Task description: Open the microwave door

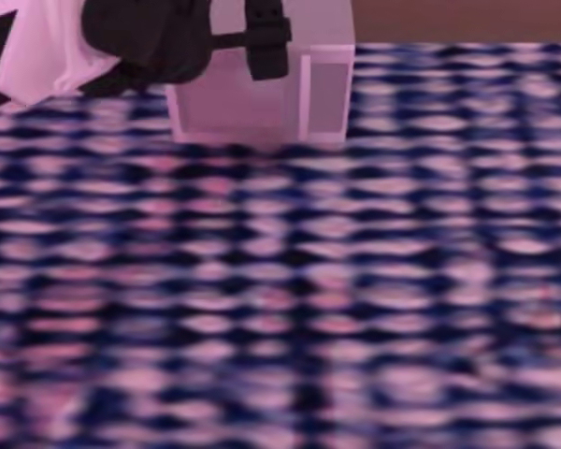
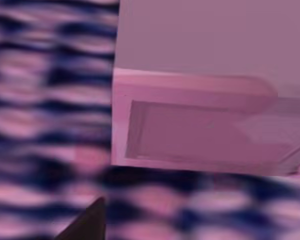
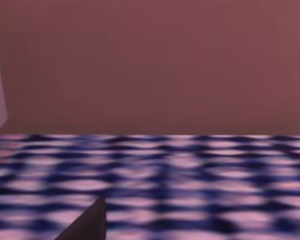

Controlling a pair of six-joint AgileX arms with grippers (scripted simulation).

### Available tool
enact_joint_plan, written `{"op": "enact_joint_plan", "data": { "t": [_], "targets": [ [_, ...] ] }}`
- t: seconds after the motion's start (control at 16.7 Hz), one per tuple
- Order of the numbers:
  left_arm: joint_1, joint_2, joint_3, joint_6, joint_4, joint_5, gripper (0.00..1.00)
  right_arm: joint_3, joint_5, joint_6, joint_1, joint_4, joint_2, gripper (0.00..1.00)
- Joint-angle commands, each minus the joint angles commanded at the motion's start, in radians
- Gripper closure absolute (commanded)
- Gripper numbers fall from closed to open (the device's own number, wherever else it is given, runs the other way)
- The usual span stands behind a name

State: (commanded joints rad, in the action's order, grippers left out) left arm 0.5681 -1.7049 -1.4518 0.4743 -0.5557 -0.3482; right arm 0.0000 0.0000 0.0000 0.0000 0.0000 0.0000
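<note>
A table (image 1: 290, 309) is covered by a cloth patterned in wavy dark-blue and pink bands. Beyond its far edge, a plain reddish-brown wall (image 3: 155, 65) is seen in the right wrist view.

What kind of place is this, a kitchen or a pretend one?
Probably a pretend, computer-drawn test table, not a real kitchen. A boxy microwave sits alone on a table with a blurry blue-and-pink pattern, a plain brown wall stands behind it, and the left gripper reaches over the microwave.
</note>
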Motion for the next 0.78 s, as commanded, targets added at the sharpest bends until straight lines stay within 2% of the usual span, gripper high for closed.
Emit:
{"op": "enact_joint_plan", "data": {
  "t": [0.36, 0.78],
  "targets": [
    [0.120, -0.372, -0.319, 0.106, -0.101, -0.069, 0.00, 0.000, 0.000, 0.000, 0.000, 0.000, 0.000, 0.00],
    [0.132, -0.417, -0.358, 0.120, -0.111, -0.076, 0.00, 0.000, 0.000, 0.000, 0.000, 0.000, 0.000, 0.00]
  ]
}}
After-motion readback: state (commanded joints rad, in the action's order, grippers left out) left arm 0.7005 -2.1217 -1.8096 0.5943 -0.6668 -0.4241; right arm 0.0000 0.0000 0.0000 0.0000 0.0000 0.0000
